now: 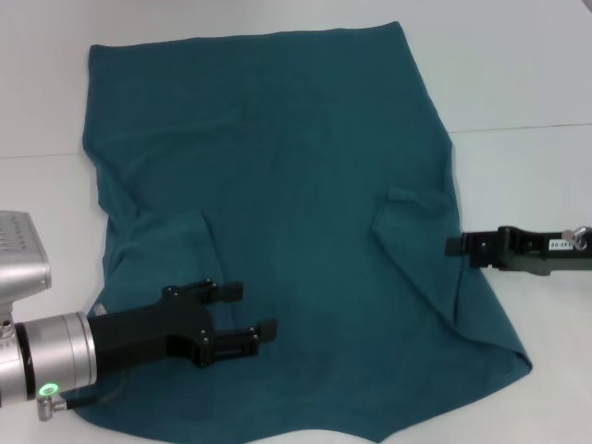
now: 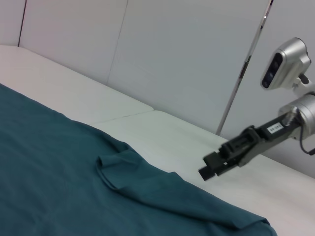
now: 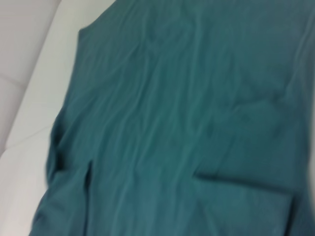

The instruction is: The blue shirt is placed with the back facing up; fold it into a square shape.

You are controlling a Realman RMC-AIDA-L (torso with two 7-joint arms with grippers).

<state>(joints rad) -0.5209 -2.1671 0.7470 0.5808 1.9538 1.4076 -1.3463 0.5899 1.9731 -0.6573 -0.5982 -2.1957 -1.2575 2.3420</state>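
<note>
Presently, the blue shirt [image 1: 287,213] is spread flat on the white table [image 1: 518,83], under the left gripper [image 1: 252,319], whose jaws are held apart and empty. The right gripper [image 1: 458,246] is poised just beside the shirt's edge, and its fingers cannot be told open or closed.

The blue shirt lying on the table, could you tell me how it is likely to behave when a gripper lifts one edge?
The blue shirt will probably be floppy: it lies flat with soft wrinkles, and both sleeves are already folded inward. A lifted edge would likely drape and sag rather than hold shape. It looks light, so on the smooth white table it may slide or bunch when pushed.
</note>
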